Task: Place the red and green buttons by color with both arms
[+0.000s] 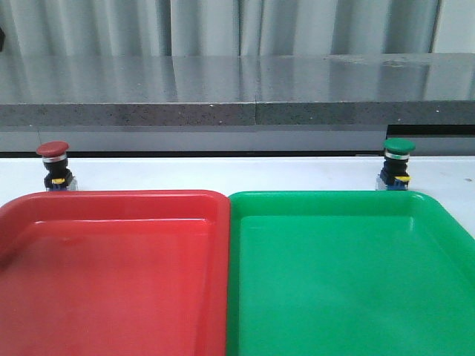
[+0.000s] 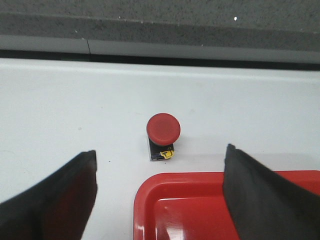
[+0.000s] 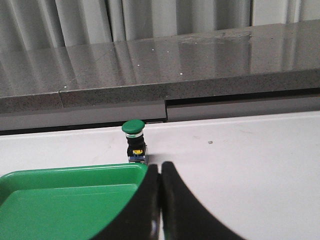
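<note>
Nearest you, the red tray [image 1: 111, 274] and green tray [image 1: 349, 274] lie side by side, edges touching, both holding nothing. Just beyond the red tray's far left corner, the red button [image 1: 53, 167] stands upright on the white table [image 1: 223, 174]; the green button [image 1: 397, 165] stands upright just beyond the green tray's far right corner. The left gripper [image 2: 160, 200] hangs above the red tray's corner with jaws spread wide, the red button ahead between them. The right gripper [image 3: 160, 205] has its jaws pressed together, gripping nothing. Expect that closed right gripper to topple the green button unless you open it before approaching. Each smooth domed cap may also slip from a high grasp.
</note>
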Available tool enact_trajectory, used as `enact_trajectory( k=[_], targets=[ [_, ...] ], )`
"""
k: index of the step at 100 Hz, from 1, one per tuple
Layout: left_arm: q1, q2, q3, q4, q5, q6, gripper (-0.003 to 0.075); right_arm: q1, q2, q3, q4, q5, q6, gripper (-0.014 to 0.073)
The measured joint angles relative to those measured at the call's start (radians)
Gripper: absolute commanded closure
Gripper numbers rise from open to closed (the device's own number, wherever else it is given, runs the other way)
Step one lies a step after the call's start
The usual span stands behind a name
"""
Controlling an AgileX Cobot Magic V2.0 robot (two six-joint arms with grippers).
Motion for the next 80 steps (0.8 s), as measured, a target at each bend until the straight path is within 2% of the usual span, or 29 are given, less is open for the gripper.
enact_trajectory(
  k=[22,39,80],
  targets=[
    [-0.003,0.216,-0.196,-0.023,0.156,0.012,0.0206,0.000,0.000,0.000,0.000,0.000,0.000,0.0658],
    [-0.009,0.354,-0.310,-0.048,0.208,0.039,0.0207,0.000,0.000,0.000,0.000,0.000,0.000,0.0658],
    [-0.011,0.565,-0.403,-0.054,0.242,0.051,0.0207,0.000,0.000,0.000,0.000,0.000,0.000,0.0658]
  ],
)
